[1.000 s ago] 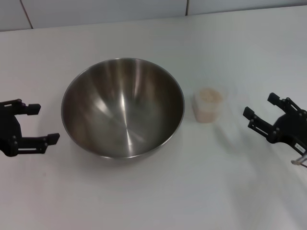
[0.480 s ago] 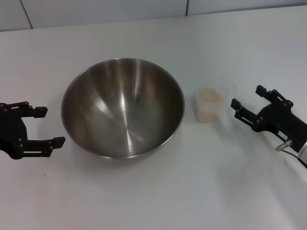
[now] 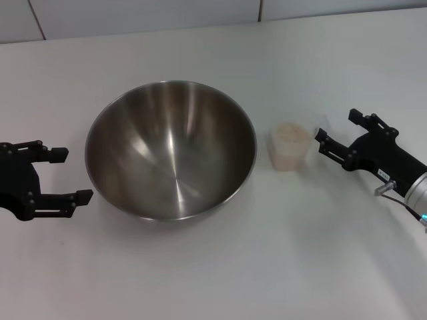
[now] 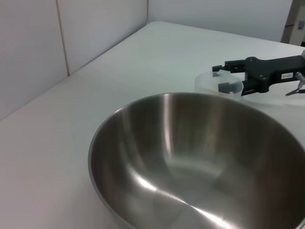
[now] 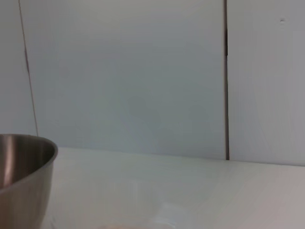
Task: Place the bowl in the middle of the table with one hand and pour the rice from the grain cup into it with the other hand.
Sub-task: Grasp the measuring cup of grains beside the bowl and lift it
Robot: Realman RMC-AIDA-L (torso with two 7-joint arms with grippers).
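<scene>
Your right gripper [image 3: 338, 133] is spread wide just beside the grain cup [image 3: 289, 146], not touching. The rice [image 3: 289, 135] shows only from the head view. Your left gripper [image 3: 75, 175], also wide, sits beside the bowl [image 3: 171, 148]; contact there is unclear.

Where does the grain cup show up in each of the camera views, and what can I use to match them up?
Head view: the grain cup stands upright on the table, between the bowl and the open right gripper.
Left wrist view: the cup peeks out beyond the bowl's far rim, with the right gripper's fingers at it.
Right wrist view: no clear sight of it.
Shared landmark: the steel bowl, which shows in all three views.
</scene>
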